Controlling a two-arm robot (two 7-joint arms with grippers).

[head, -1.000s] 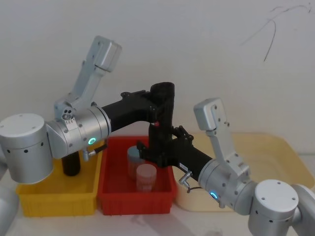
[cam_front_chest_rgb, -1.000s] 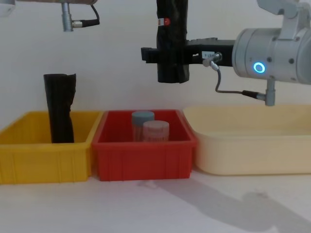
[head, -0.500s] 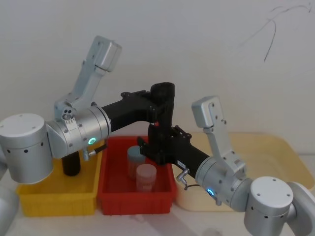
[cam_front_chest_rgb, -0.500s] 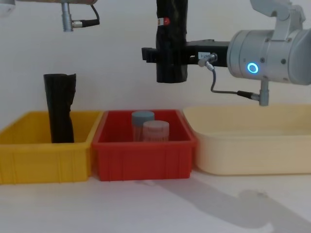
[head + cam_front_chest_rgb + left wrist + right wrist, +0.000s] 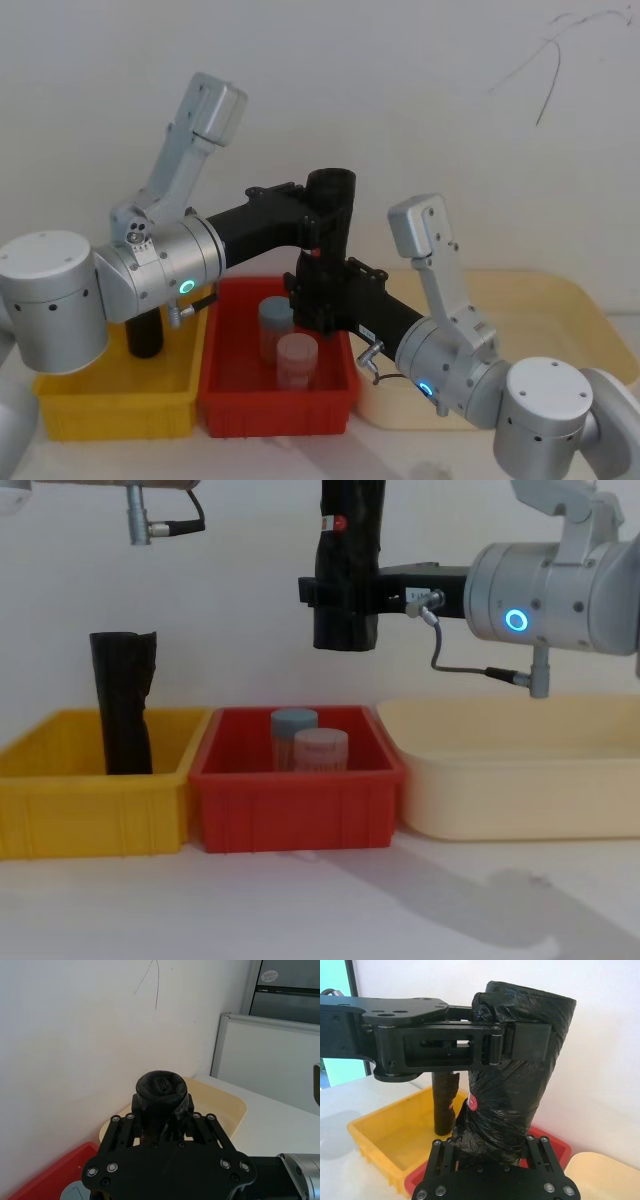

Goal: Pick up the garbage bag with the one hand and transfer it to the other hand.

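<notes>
Garbage bag carries red-white label, writing unreadable

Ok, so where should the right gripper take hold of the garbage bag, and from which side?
Its lower half, below the red-and-white label, level from the robot's right. The garbage bag stands upright in the air with the left gripper clamped on its top from the left; the right gripper sits at that lower stretch.

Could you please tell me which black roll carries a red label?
The garbage bag held upright in mid-air by the left gripper and right gripper; its red label sits between them. The other roll stands in the yellow bin, unlabelled.
</notes>
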